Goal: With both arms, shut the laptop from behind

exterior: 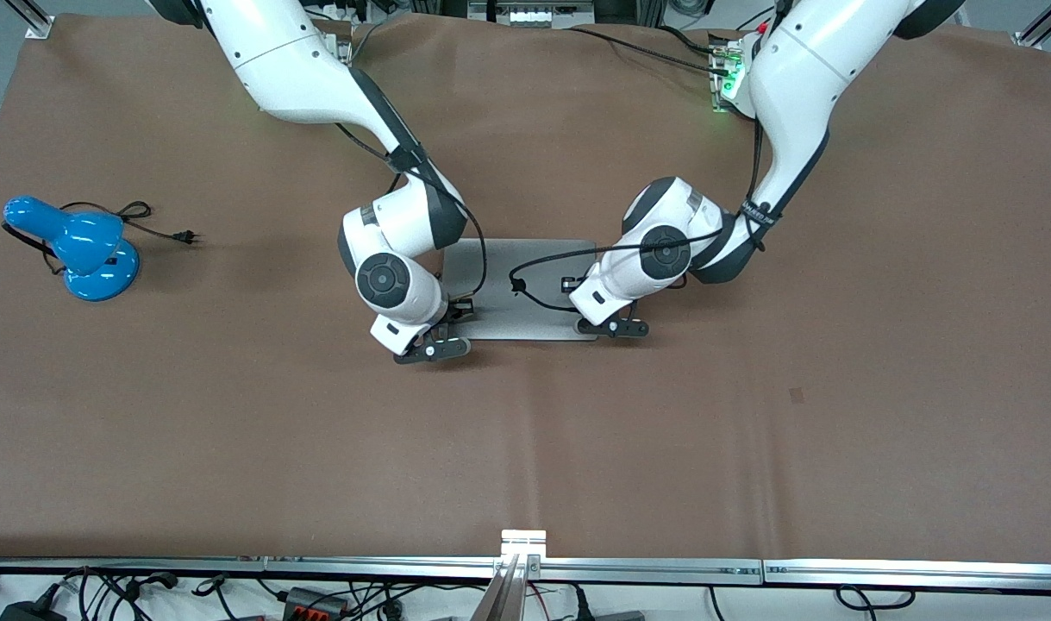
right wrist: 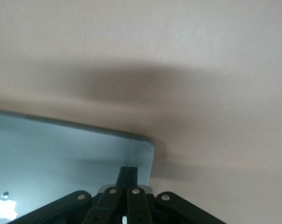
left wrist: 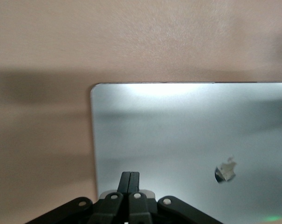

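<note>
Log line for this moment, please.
laptop: lid down flat, logo up | left gripper: shut, above lid | right gripper: shut, on lid corner | blue desk lamp: untouched

Laptop (exterior: pixel 525 289) lid: brushed grey metal, smooth, satin sheen, soft glare patches in both wrist views. Logo (left wrist: pixel 226 170) at lid centre looks mirror-glossy. Table (exterior: pixel 749 448) cover: brown, matt, faintly grained, like leatherette or heavy paper, one seam crease toward 6 o'clock of the laptop. Both arms: glossy white plastic shells, dark grey matt joint bands. Left gripper (left wrist: pixel 130 179) and right gripper (right wrist: pixel 127 175): matt black fingers pressed together, linkages with bare metal rivets. Lamp (exterior: pixel 72 246) at 9 o'clock of the laptop: glossy blue, smooth. Table's rail (exterior: pixel 646 569) at 6 o'clock: bare aluminium extrusion.
</note>
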You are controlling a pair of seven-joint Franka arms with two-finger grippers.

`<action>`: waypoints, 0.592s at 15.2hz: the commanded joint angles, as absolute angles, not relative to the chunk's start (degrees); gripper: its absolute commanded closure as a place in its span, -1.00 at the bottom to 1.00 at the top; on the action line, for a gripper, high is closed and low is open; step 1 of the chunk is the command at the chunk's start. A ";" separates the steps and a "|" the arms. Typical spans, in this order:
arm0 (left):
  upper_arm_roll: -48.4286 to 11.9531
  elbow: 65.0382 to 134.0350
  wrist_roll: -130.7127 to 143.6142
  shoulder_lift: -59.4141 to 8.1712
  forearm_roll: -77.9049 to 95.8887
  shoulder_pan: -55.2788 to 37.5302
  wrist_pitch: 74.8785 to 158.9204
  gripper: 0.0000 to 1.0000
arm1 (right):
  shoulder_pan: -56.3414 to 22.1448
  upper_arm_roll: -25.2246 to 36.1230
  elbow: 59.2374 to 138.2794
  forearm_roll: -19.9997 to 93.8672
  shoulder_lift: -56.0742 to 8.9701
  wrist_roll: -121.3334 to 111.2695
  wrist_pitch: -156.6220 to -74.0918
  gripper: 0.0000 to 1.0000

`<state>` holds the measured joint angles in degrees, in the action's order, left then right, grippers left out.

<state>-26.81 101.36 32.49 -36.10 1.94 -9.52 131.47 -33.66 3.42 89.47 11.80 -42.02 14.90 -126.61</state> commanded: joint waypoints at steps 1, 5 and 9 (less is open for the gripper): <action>-26.81 102.48 34.28 -27.10 0.35 -7.04 122.03 1.00 | -33.93 5.71 88.07 8.72 -37.63 14.50 -122.10 1.00; -26.81 100.55 32.79 -19.00 0.70 -2.55 108.75 1.00 | -32.08 7.73 87.98 6.77 -29.46 13.36 -114.98 1.00; -22.35 100.02 21.84 -9.69 1.05 -0.09 96.01 1.00 | -31.38 12.90 85.27 6.86 -23.47 9.86 -103.92 1.00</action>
